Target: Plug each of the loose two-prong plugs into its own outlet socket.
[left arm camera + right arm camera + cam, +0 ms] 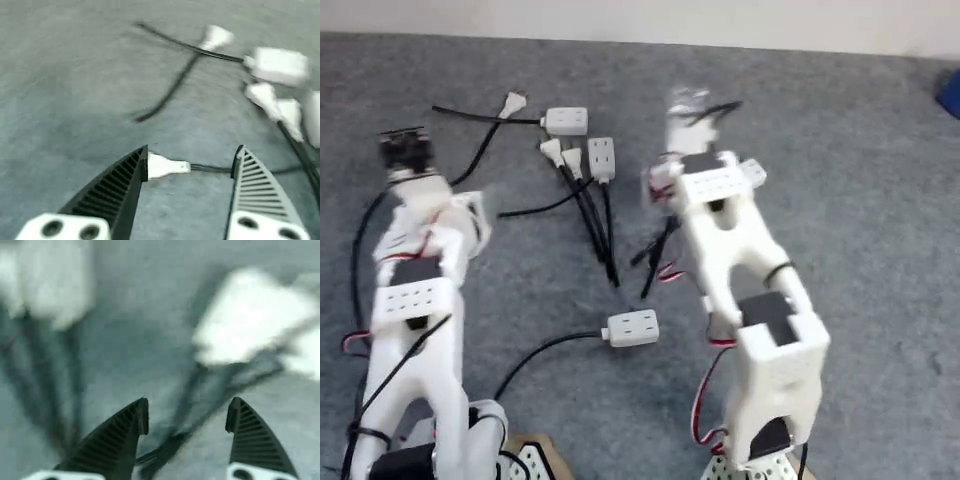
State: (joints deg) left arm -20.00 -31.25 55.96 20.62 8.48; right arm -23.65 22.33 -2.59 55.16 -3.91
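Note:
My left gripper (192, 150) is open low over the grey carpet. A white two-prong plug (167, 166) lies between its fingers, close to one finger (131, 172), and its black cable runs off toward the other. Farther off, another white plug (215, 37) lies across the cable of a white outlet block (277, 65). Two more plugs (262, 95) (290, 112) lie beside it. In the high view the same outlet block (567, 121), plugs (552, 150) (572, 160) and a second outlet (602, 157) sit at the back centre. My right gripper (186, 422) is open over black cables, holding nothing.
A third outlet block (632, 327) lies nearer the front between the arms, its cable curving toward the left arm's base. A bundle of black cables (595, 225) runs from the plugs toward the middle. The right arm (740, 250) stands just right of the bundle.

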